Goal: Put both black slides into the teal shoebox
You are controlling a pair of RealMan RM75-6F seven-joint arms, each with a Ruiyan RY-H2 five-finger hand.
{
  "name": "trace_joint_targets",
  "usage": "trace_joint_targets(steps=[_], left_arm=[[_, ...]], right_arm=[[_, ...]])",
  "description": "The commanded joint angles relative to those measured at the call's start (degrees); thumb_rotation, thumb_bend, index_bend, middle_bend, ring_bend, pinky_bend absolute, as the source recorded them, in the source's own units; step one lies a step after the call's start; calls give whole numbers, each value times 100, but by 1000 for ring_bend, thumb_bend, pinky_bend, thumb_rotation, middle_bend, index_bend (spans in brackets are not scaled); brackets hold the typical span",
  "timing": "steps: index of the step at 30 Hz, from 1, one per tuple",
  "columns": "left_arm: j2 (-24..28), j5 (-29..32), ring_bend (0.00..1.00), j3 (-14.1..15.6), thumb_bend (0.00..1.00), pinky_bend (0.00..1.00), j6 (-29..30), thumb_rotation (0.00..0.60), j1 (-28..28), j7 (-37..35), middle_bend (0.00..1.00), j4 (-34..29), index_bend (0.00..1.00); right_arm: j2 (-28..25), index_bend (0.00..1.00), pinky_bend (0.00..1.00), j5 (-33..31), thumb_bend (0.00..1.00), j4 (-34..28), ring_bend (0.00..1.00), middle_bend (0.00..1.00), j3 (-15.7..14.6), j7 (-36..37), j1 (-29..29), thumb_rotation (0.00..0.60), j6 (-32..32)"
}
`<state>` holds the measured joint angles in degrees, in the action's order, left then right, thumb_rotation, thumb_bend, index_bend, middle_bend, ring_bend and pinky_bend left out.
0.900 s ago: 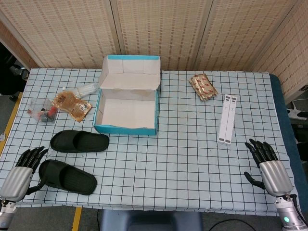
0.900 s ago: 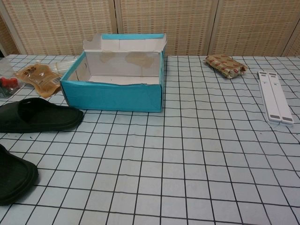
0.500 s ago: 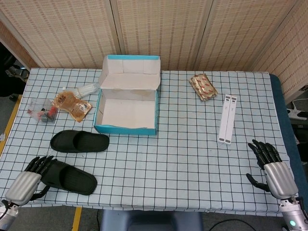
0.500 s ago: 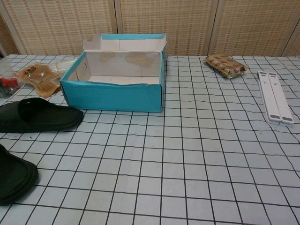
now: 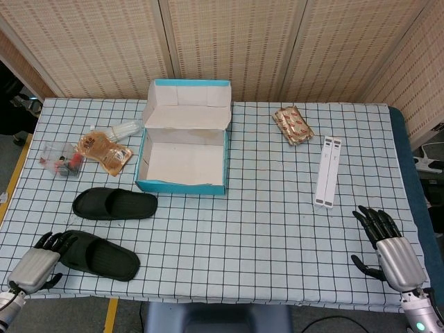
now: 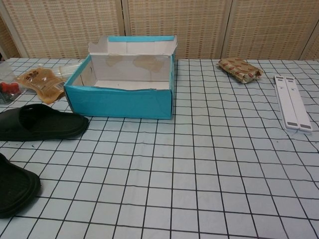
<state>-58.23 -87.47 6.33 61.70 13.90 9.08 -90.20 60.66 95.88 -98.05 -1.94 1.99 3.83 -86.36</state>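
Note:
Two black slides lie at the table's front left. The far slide (image 5: pixel 114 203) (image 6: pixel 42 122) sits just in front of the open teal shoebox (image 5: pixel 182 186) (image 6: pixel 122 102), whose inside holds nothing. The near slide (image 5: pixel 97 253) (image 6: pixel 15 191) lies by the front edge. My left hand (image 5: pixel 36 262) is at that slide's left end, fingers spread and reaching its toe, holding nothing. My right hand (image 5: pixel 390 244) hovers open at the front right corner, far from both slides. Neither hand shows in the chest view.
An orange pouch (image 5: pixel 104 149) (image 6: pixel 40 79), a clear bag of small items (image 5: pixel 59 158) and plastic tubes (image 5: pixel 125 130) lie left of the box. A snack packet (image 5: pixel 293 125) (image 6: pixel 240 68) and a white double strip (image 5: pixel 328 170) (image 6: pixel 291 102) lie on the right.
My left hand has dropped toward the front edge and turned right, bringing its fingers to the near slide's toe. The right hand shifted only slightly. The slides have not moved.

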Motion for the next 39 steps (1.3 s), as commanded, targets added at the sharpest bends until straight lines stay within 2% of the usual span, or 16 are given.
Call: trace_joint_targets(steps=[1, 11, 27, 39], left_arm=[[-43, 46, 0, 3, 360, 0, -163, 600, 103, 80, 0, 1, 0], [-216, 4, 0, 54, 361, 0, -411, 600, 285, 166, 0, 108, 0], [-244, -394, 0, 89, 362, 0, -53, 600, 359, 276, 0, 183, 0], [-338, -550, 0, 146, 361, 0, -119, 600, 462, 971, 0, 334, 0]], right_arm=[[1, 0, 0, -15, 178, 1, 0, 0, 7, 0, 1, 600, 9], [-22, 0, 0, -42, 178, -40, 0, 0, -16, 1, 19, 600, 109], [-33, 0, 0, -75, 178, -100, 0, 0, -53, -77, 45, 600, 255], [-55, 0, 0, -27, 176, -143, 0, 0, -79, -103, 33, 600, 246]])
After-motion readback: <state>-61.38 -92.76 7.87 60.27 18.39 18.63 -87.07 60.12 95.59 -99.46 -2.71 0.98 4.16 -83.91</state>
